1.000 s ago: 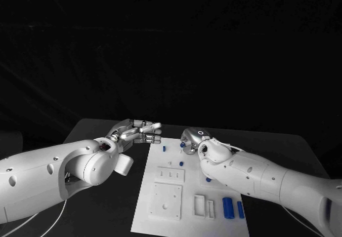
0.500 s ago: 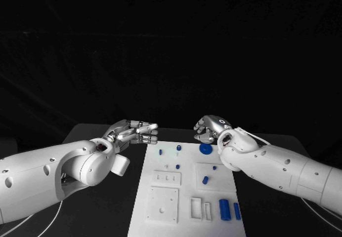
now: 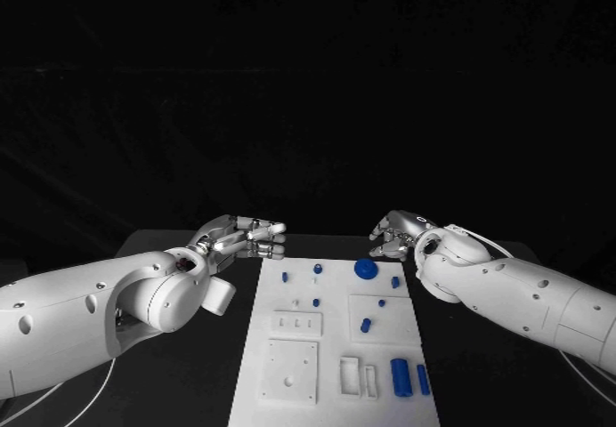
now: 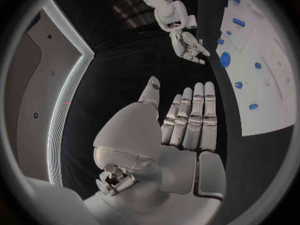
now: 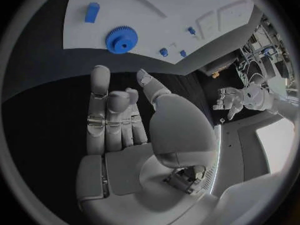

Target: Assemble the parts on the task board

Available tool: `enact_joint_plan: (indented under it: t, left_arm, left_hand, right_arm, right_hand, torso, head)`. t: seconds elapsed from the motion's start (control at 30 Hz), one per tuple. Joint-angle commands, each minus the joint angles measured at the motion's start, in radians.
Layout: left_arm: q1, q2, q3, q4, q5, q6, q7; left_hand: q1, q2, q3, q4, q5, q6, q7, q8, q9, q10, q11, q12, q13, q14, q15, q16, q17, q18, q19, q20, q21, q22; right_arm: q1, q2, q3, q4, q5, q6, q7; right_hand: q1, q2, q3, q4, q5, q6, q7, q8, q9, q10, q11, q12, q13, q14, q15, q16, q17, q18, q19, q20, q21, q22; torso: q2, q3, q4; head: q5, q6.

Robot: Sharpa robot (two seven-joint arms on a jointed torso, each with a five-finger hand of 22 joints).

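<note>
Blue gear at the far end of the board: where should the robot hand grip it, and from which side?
Grip the blue gear by its toothed rim, coming from above. It lies flat on the task board, so only the rim gives opposing faces. The right robot hand is nearest and holds nothing. A pinch across the rim looks likeliest to hold.

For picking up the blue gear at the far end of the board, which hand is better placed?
Probably the right hand. It is empty and sits just beyond the blue gear, near the task board's far right corner. The left hand, also empty, sits off the board's far left corner, farther from the gear.
</note>
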Motion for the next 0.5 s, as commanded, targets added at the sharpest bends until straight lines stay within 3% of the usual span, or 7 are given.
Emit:
enact_joint_plan:
  t: [0.03, 0.1, 0.3, 0.4, 0.5]
  left_arm:
    - [0.001, 0.004, 0.0, -0.002, -0.012, 0.023, 0.008]
    - [0.001, 0.005, 0.0, -0.003, -0.012, 0.024, 0.008]
    - [0.0, 0.011, 0.0, -0.008, -0.014, 0.029, 0.007]
    - [-0.001, 0.011, 0.0, -0.009, -0.015, 0.031, 0.006]
    - [-0.003, 0.015, 0.0, -0.012, -0.017, 0.033, 0.007]
  left_hand:
    - [-0.002, -0.009, 0.001, 0.003, -0.003, 0.007, -0.001, 0.002, 0.001, -0.005, 0.0, 0.004, 0.002, -0.001, 0.002, -0.002, 0.001, -0.008, 0.001, 0.001, -0.003, 0.001]
    - [-0.002, -0.009, 0.001, 0.003, -0.003, 0.007, -0.001, 0.002, 0.001, -0.005, 0.0, 0.004, 0.002, -0.001, 0.002, -0.002, 0.001, -0.008, 0.001, 0.001, -0.003, 0.001]
    - [-0.002, -0.007, 0.002, 0.004, -0.003, 0.004, -0.001, 0.002, 0.0, -0.006, 0.001, 0.004, 0.002, -0.002, 0.002, -0.002, 0.001, -0.008, 0.001, 0.001, -0.003, 0.0]
    - [-0.002, -0.007, 0.002, 0.004, -0.003, 0.004, -0.001, 0.002, 0.0, -0.006, 0.001, 0.004, 0.002, -0.002, 0.002, -0.002, 0.001, -0.008, 0.001, 0.001, -0.003, 0.0]
    - [-0.002, -0.007, 0.002, 0.004, -0.003, 0.004, -0.001, 0.002, 0.0, -0.006, 0.001, 0.004, 0.002, -0.002, 0.002, -0.002, 0.001, -0.008, 0.001, 0.001, -0.003, 0.0]
  right_arm:
    - [0.0, 0.022, 0.001, -0.037, 0.029, 0.091, 0.025]
    - [-0.001, 0.032, 0.0, -0.053, 0.034, 0.1, 0.028]
    - [-0.014, 0.062, -0.003, -0.114, 0.044, 0.129, 0.036]
    - [-0.024, 0.07, -0.003, -0.129, 0.046, 0.129, 0.041]
    - [-0.031, 0.078, -0.004, -0.14, 0.05, 0.126, 0.046]
  right_hand:
    - [-0.001, 0.003, -0.03, 0.013, 0.022, -0.035, 0.004, 0.003, -0.001, 0.026, -0.002, 0.079, 0.083, 0.003, 0.008, 0.034, 0.088, 0.022, 0.028, 0.008, 0.046, 0.045]
    - [0.002, 0.006, -0.045, 0.018, 0.027, -0.038, 0.004, 0.002, -0.002, 0.028, -0.003, 0.077, 0.096, 0.007, 0.008, 0.026, 0.115, 0.023, 0.024, 0.01, 0.052, 0.065]
    - [0.002, 0.008, -0.055, 0.018, 0.031, -0.056, 0.004, 0.001, -0.002, 0.035, -0.004, 0.076, 0.118, 0.017, 0.007, 0.012, 0.158, 0.021, 0.026, 0.009, 0.053, 0.097]
    - [0.002, 0.009, -0.055, 0.018, 0.033, -0.054, 0.004, 0.002, -0.002, 0.033, -0.004, 0.072, 0.116, 0.017, 0.008, 0.009, 0.159, 0.021, 0.025, 0.009, 0.05, 0.097]
    - [0.0, 0.013, -0.052, 0.018, 0.053, -0.042, 0.007, 0.001, -0.002, 0.034, 0.0, 0.072, 0.118, 0.018, 0.01, 0.007, 0.162, 0.022, 0.026, 0.011, 0.048, 0.102]
  torso:
    - [0.001, 0.0075, 0.0006]
    - [0.001, 0.0061, 0.0012]
    - [0.004, 0.0076, 0.0094]
    - [0.005, 0.0088, 0.0102]
    - [0.005, 0.0076, 0.0088]
  head:
    - [-0.002, -0.003]
    - [-0.003, -0.003]
    - [-0.009, -0.007]
    - [-0.006, -0.007]
    - [-0.006, -0.007]
